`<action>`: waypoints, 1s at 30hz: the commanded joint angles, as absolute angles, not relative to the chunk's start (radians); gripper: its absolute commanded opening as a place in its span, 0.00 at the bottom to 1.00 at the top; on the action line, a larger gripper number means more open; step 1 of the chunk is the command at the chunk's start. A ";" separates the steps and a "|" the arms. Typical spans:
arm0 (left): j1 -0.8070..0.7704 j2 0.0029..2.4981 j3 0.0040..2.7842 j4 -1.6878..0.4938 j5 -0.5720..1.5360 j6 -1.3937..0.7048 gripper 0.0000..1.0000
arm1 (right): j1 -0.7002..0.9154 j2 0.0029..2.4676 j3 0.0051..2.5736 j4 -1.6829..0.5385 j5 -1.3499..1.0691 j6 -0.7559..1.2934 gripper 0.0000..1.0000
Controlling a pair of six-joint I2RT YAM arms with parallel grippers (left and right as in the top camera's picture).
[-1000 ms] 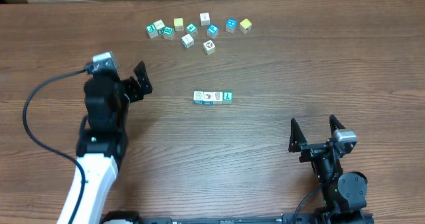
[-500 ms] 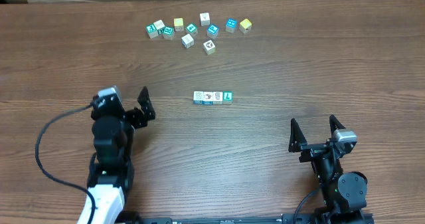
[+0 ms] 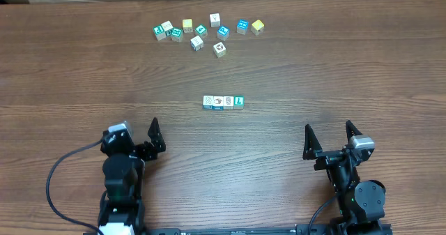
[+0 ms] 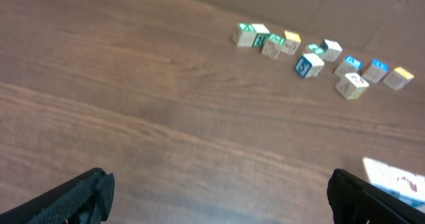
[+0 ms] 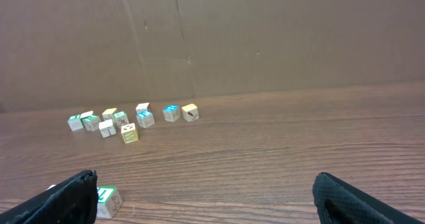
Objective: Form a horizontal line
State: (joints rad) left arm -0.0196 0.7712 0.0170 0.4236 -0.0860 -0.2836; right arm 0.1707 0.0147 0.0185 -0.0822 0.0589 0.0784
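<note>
Cube line (image 3: 224,102) well apart, forward between left hand (image 3: 134,132), right hand (image 3: 328,129).

The left gripper (image 3: 136,132) sits low at the near left, arm folded beneath it and pointing forward, its fingers (image 4: 74,199) spread wide with nothing between them. The right gripper (image 3: 328,130) rests at the near right, also pointing forward, fingers (image 5: 61,196) wide apart and empty.
</note>
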 commanded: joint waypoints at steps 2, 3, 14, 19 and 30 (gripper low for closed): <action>-0.027 0.693 0.005 0.390 -0.088 -0.265 1.00 | 0.166 0.003 0.008 -0.078 0.057 0.078 1.00; -0.027 0.674 0.005 0.375 -0.088 -0.265 1.00 | 0.166 0.003 0.008 -0.078 0.057 0.078 1.00; -0.020 0.384 0.005 0.051 -0.112 -0.261 1.00 | 0.166 0.003 0.008 -0.078 0.057 0.078 1.00; 0.005 0.237 0.005 -0.069 -0.110 -0.253 1.00 | 0.166 0.003 0.008 -0.078 0.057 0.078 1.00; 0.007 0.002 0.005 -0.070 -0.088 -0.188 1.00 | 0.166 0.003 0.008 -0.077 0.057 0.078 1.00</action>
State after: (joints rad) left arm 0.0010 0.0433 0.0086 -0.0704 -0.0971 -0.2432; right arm 0.1707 0.0147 0.0185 -0.0822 0.0589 0.0780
